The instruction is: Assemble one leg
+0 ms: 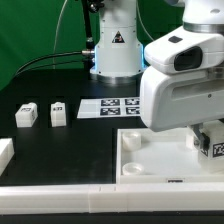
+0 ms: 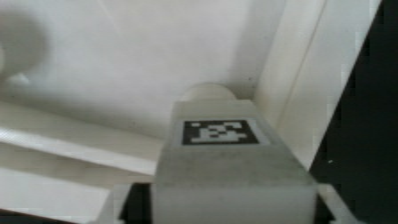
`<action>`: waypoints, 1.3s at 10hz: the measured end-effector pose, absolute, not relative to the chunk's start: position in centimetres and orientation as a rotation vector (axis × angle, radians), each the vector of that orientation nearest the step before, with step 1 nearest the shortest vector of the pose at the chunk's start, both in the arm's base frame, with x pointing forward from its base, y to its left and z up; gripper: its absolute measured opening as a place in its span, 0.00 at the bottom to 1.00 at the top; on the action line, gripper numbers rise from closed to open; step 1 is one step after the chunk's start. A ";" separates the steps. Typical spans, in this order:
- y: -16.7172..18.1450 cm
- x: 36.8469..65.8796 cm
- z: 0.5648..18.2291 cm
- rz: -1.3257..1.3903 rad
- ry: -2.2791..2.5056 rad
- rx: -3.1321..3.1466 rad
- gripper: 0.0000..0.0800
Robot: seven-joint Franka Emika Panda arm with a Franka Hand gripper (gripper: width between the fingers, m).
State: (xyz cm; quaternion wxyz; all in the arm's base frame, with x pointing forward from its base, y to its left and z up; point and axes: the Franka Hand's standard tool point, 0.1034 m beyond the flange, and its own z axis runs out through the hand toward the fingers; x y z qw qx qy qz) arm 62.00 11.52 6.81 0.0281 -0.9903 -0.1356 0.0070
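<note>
Fingers [image 2: 217,190] clenched on the leg [image 2: 217,125], which stands below them in the tray-like piece's corner socket, near its side wall. Keep leg upright in corner socket, twist it next.

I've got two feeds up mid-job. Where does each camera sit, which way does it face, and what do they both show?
Exterior view: off the arm, low across the black table, facing the robot base; the wrist housing fills its right, gripper low over the tray-like piece.
Wrist view: on the wrist, looking along the gripper at the leg and the tray wall.
Shared: the tagged leg and the tray.
</note>
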 end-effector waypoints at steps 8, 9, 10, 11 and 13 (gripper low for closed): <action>11.2 62.0 6.7 0.062 0.632 -2.997 0.37; 11.2 62.0 6.7 0.066 0.794 -2.960 0.37; 11.1 62.0 6.6 0.067 0.979 -2.908 0.37; 11.1 62.0 6.6 0.067 1.136 -2.853 0.37; 10.9 62.0 6.6 0.091 1.486 -2.677 0.37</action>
